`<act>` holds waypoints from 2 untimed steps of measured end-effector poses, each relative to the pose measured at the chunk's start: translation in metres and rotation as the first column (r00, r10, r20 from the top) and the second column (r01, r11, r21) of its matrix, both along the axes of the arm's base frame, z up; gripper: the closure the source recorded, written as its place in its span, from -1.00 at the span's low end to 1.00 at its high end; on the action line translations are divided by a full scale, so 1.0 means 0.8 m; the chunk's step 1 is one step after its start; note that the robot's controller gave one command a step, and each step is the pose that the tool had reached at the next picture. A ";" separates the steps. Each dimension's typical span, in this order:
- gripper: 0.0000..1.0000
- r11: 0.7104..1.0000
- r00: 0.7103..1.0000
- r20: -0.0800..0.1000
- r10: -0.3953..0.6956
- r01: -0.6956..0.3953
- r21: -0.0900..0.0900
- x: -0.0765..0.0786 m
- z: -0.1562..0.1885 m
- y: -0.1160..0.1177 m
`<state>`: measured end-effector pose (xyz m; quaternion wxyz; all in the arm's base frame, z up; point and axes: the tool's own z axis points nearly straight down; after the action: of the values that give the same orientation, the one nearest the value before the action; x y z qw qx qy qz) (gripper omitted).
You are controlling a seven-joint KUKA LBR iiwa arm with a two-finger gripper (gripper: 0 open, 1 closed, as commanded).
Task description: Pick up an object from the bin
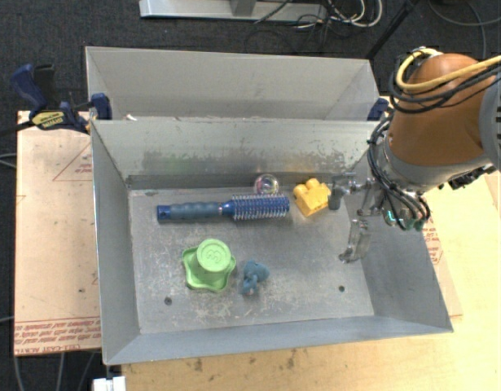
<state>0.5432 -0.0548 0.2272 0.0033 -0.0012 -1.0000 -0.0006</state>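
Closest up, the arm's orange-covered wrist (437, 112) hangs over the right side of the bin (112, 218). Its gripper (348, 222) is spread apart and empty above bare floor.

A blue hairbrush (226, 210) lies along the back wall. A green scalloped cap (209, 265) sits nearer the front, and a yellow block (310, 197) sits just left of the gripper. A small blue toy (252, 277) lies beside the cap, and a clear ball (266, 185) touches the brush head.

Nothing is grasped yet, so this looks like the approach. The block is nearest, and the next move likely calls for shifting left, lowering around it and closing.
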 end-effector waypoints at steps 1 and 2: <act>-1.00 0.992 0.992 0.009 0.123 -0.123 0.003 0.100 -0.096 0.124; -1.00 0.988 0.988 0.005 0.152 -0.152 0.000 0.125 -0.202 0.122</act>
<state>0.6436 0.0424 0.0655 0.0008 0.0752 -0.9972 -0.0005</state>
